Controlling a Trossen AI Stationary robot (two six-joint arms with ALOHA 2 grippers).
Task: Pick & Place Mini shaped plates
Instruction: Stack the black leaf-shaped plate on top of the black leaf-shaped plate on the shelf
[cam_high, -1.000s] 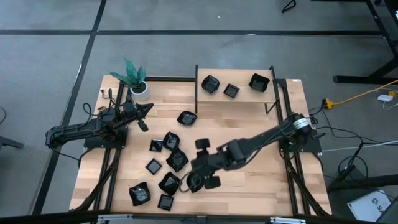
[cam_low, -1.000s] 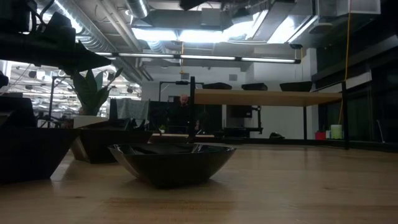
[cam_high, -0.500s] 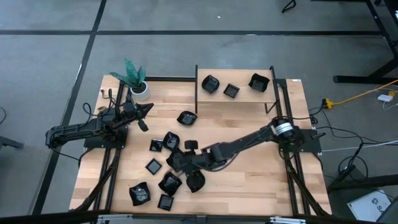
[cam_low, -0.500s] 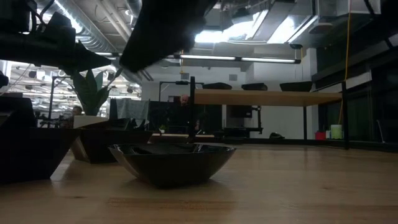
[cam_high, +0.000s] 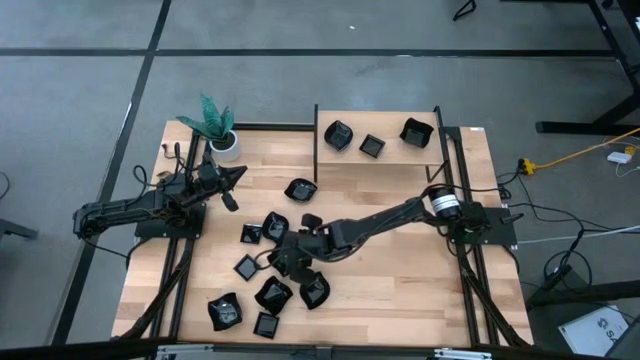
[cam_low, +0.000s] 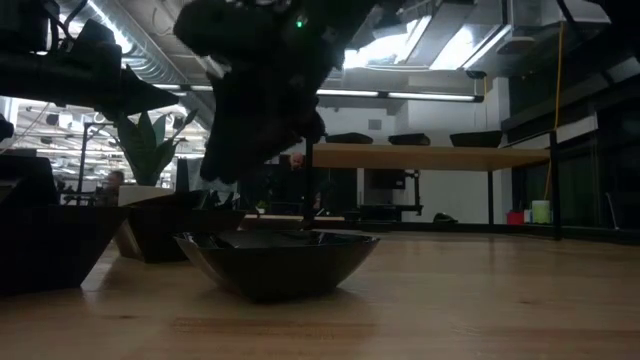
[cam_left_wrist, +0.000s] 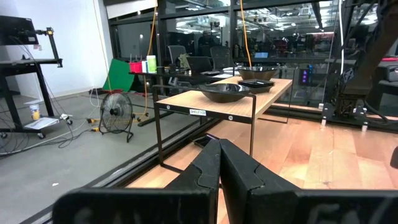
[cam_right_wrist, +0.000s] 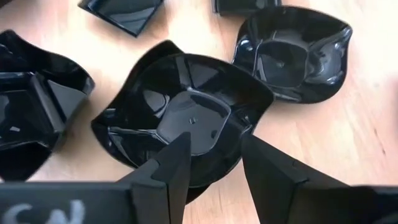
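Note:
Several mini shaped plates, glossy and black, lie scattered on the table's left-middle part (cam_high: 272, 294). Three more sit on a raised wooden shelf (cam_high: 385, 160) at the far edge. My right gripper (cam_right_wrist: 214, 146) is open and slants down over one four-cornered plate (cam_right_wrist: 186, 118) in the cluster. One finger stands over its hollow and the other just past its rim. In the high view this gripper (cam_high: 285, 262) hides most of that plate. My left gripper (cam_high: 235, 176) waits shut at the far left, pointing level.
Other plates crowd close around the one under my right gripper (cam_right_wrist: 292, 50) (cam_right_wrist: 34, 118). A white pot with a green plant (cam_high: 225, 142) stands at the far left corner. One plate (cam_low: 278, 260) fills the low view's foreground. Bare wood lies to the right of the cluster.
My right gripper has come down and gone toward the table's left and a little toward its far edge, from beside the cluster to over it. It has rolled about its own axis and stayed open. In the low view it has dropped in from above. No plate has moved.

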